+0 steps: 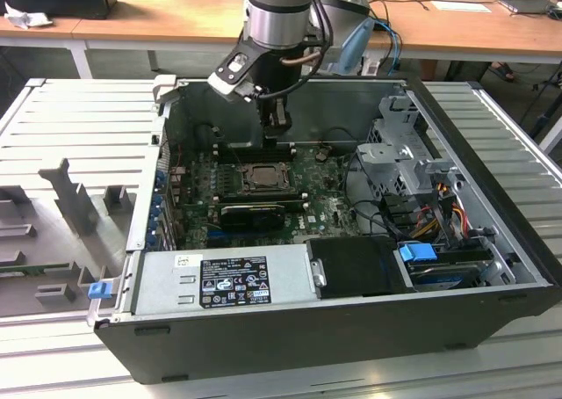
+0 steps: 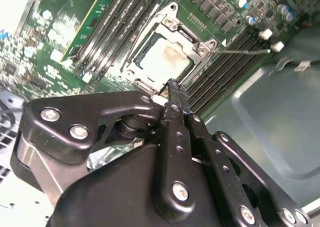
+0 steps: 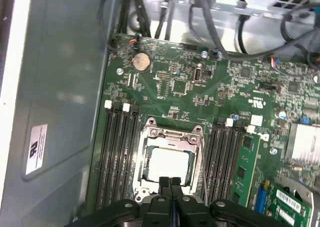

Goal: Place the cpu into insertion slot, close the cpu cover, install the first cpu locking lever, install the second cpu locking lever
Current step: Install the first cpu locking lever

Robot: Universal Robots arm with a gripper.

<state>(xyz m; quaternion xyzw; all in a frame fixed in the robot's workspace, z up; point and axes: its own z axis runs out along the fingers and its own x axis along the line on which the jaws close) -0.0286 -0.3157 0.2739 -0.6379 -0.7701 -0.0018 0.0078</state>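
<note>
1. An open computer case (image 1: 492, 197) lies on a grey ribbed surface (image 1: 79, 118). The arm reaches down into the case from above.
2. A green board (image 3: 175, 87) lies flat on the bottom of the case.
3. The slot (image 3: 145, 173) sits in the board, between two rows of long black memory slots (image 3: 117, 157). In the exterior view it is near the middle of the board (image 1: 261, 176).
4. The cpu (image 3: 169, 163) lies flat in the slot. It looks pale and square in both wrist views (image 2: 165, 61).
5. The cover (image 3: 172, 135) is down flat over the cpu. Its shiny frame (image 2: 170, 24) goes round the cpu's edges, and the cpu shows through the big hole in the middle.
6. The pincer (image 3: 170, 181) has its two black fingers pressed together, and it holds nothing.
7. The pincer's tips (image 2: 173, 85) hang well above the cover. They do not touch it.
8. In the second wrist view, a thin metal lever (image 2: 242, 51) sticks out from one corner of the cover and crosses over the memory slots.
</note>
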